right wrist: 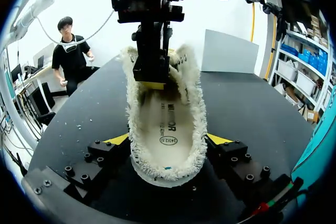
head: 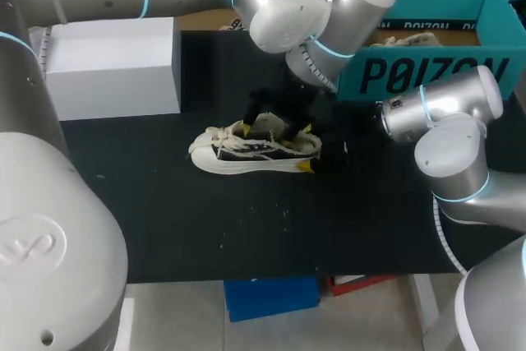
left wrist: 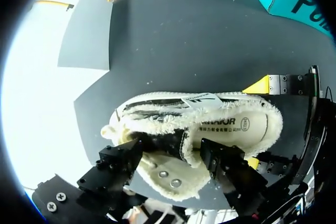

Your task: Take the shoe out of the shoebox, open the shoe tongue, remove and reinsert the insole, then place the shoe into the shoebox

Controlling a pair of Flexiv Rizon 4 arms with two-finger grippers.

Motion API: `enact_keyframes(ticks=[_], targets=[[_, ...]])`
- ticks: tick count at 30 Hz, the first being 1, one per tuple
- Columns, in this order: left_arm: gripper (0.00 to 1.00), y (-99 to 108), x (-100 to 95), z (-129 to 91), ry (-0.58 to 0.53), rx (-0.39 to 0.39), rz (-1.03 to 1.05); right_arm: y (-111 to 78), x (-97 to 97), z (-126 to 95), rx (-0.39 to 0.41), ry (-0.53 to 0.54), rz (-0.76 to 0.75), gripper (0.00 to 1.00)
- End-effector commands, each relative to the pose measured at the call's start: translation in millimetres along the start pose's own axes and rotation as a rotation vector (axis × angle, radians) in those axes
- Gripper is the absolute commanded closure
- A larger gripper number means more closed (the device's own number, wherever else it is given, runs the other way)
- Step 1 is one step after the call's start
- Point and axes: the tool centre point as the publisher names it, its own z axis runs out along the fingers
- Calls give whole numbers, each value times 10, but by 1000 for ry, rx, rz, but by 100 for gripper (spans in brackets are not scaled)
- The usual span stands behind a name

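Observation:
A low sneaker (head: 246, 154) with a white sole, white laces and cream fleece lining lies on its sole on the black table (head: 164, 219), toe to the left. My right gripper (right wrist: 168, 140) is shut on its heel, one yellow tip against each side. My left gripper (left wrist: 173, 153) comes down from above into the shoe's mouth. It is open, with the fleece tongue (left wrist: 170, 140) between its black fingers (left wrist: 123, 161). The printed insole (right wrist: 169, 124) lies flat inside the shoe. The teal shoebox (head: 427, 71) stands open at the back right.
A white box (head: 115, 67) stands at the back left of the table. Something cream-coloured (head: 407, 39) lies inside the shoebox. My left arm's large joints (head: 320, 6) hang over the table's back middle, close to the shoebox.

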Motion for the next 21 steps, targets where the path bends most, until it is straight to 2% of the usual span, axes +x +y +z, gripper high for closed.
enact_keyframes(ticks=[1, 21], targets=[[100, 11, -15, 21, -4, 0, -1, -2, -6, 30, 2, -1, 1, 100], [100, -5, -93, -67, 12, 32, -35, -2, -6, 30, 2, -1, 1, 100]])
